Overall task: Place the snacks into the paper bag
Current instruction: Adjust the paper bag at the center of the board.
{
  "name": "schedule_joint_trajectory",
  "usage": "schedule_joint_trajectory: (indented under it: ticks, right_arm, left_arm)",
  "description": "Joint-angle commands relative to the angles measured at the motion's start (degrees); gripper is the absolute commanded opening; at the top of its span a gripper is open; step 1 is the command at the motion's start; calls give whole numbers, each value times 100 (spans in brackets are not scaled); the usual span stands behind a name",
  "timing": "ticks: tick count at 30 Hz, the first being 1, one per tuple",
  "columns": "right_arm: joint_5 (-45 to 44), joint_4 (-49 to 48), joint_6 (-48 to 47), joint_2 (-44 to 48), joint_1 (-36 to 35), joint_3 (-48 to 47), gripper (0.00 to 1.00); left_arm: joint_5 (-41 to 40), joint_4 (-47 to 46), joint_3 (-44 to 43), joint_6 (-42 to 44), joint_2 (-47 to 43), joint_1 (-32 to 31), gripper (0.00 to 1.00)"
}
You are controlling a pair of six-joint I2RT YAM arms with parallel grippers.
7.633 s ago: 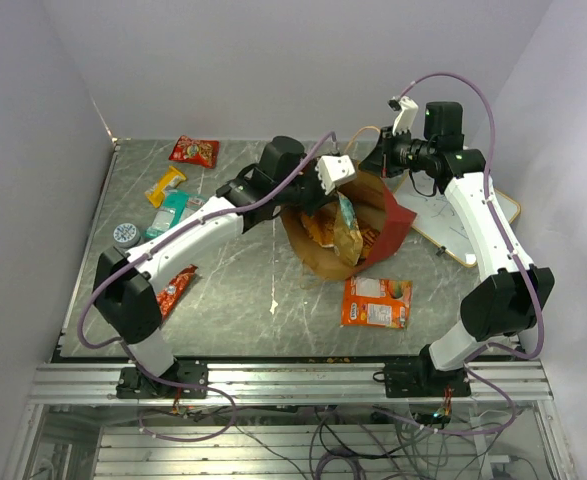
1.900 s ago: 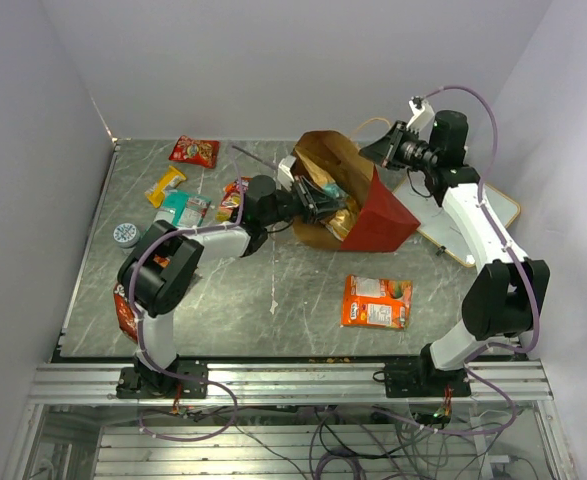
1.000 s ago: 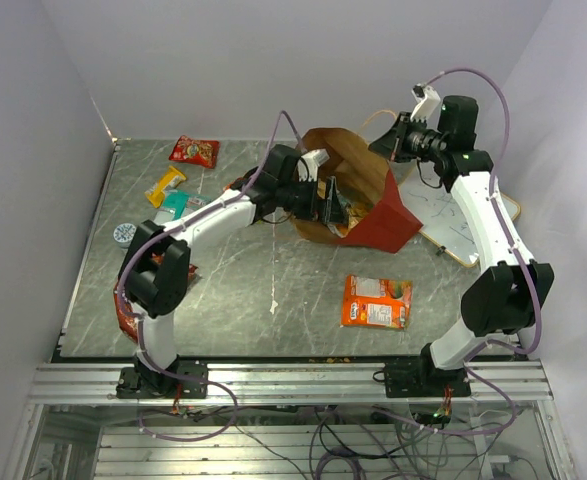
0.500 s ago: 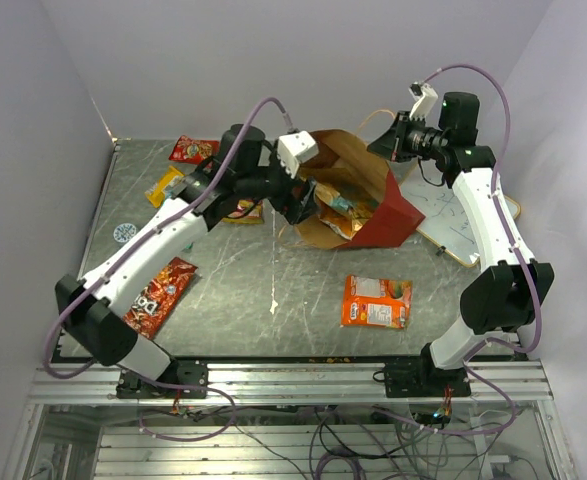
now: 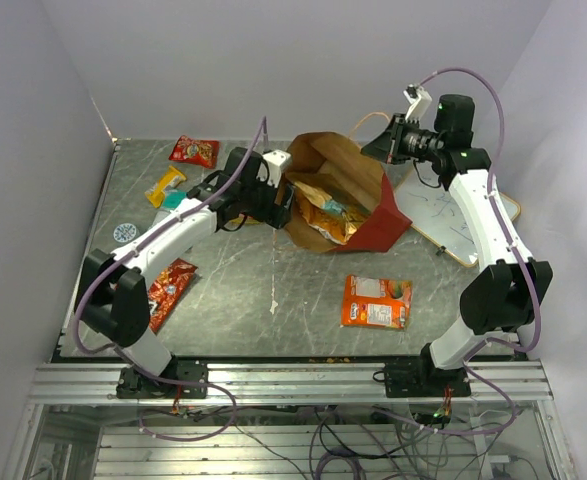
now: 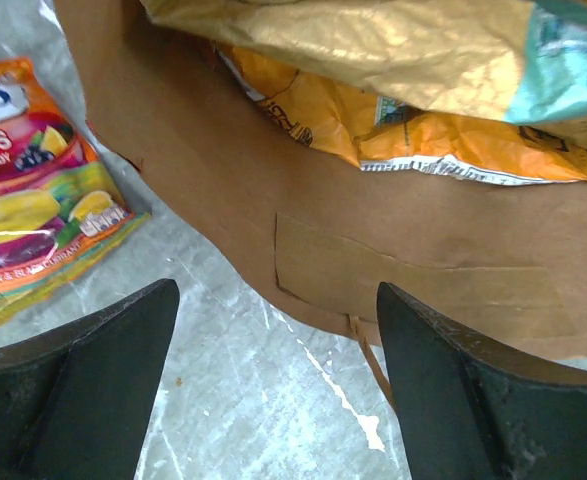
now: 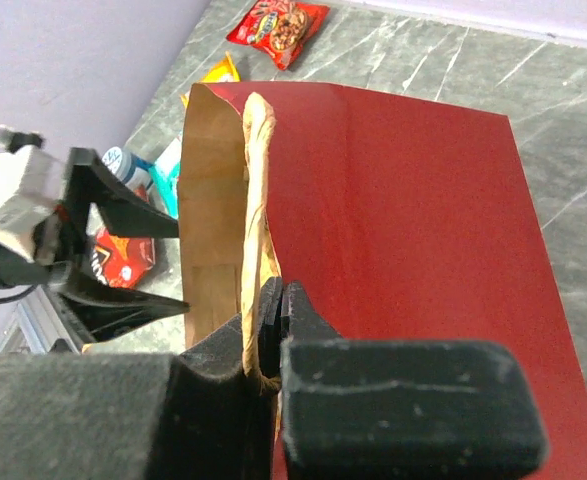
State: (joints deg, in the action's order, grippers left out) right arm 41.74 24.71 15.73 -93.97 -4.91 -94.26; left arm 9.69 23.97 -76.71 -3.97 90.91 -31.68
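Top external view: I read the paper bag [image 5: 388, 222] tilted at 1 o'clock of bench [image 5: 233, 290] centre, mouth facing 9 o'clock. A gold chip bag [image 6: 373, 40] and an orange chip bag [image 6: 423, 140] lie inside it. The left pincer [image 5: 281, 203] sits at the mouth's 9 o'clock edge, jaws spread wide and empty, above the brown lower lip. A fruit candy packet [image 6: 33, 220] lies just beside that lip. The right pincer [image 7: 273, 300] is clamped on the tan handle [image 7: 255, 180] at the bag's 1 o'clock. The orange flat pack [image 5: 377, 301] lies apart at the bag's 5 o'clock. The Doritos bag [image 5: 168, 290] lies at the bench's 8 o'clock, a small red packet [image 5: 194, 151] at 11 o'clock.
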Motion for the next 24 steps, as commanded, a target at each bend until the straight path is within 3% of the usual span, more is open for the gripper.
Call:
schedule_joint_trajectory:
  ticks: [1,8,14,16,20,24]
  right_arm:
    - [254,-449,150,299,-42,33,0]
    - [226,-441,65,335,-86,163,0]
    - [43,-345,-165,340,-86,189,0]
    - [-165,-182,-424,329,-81,87,0]
    - [-657,505,-1439,208,-85,-396,0]
    - [-1021,1127,-2077,35,-133,-865,0]
  left_arm:
    - [4,-391,79,-412,209,59,88]
    - [958,-441,-200,-784,761,241,63]
    - [1488,-575,-429,-1097,902,364,18]
    - [1560,-444,-594,-1222,894,430,8]
    - [2062,213,-1185,-1759,906,623,7]
    - [2747,198,-1441,-2564,801,754,7]
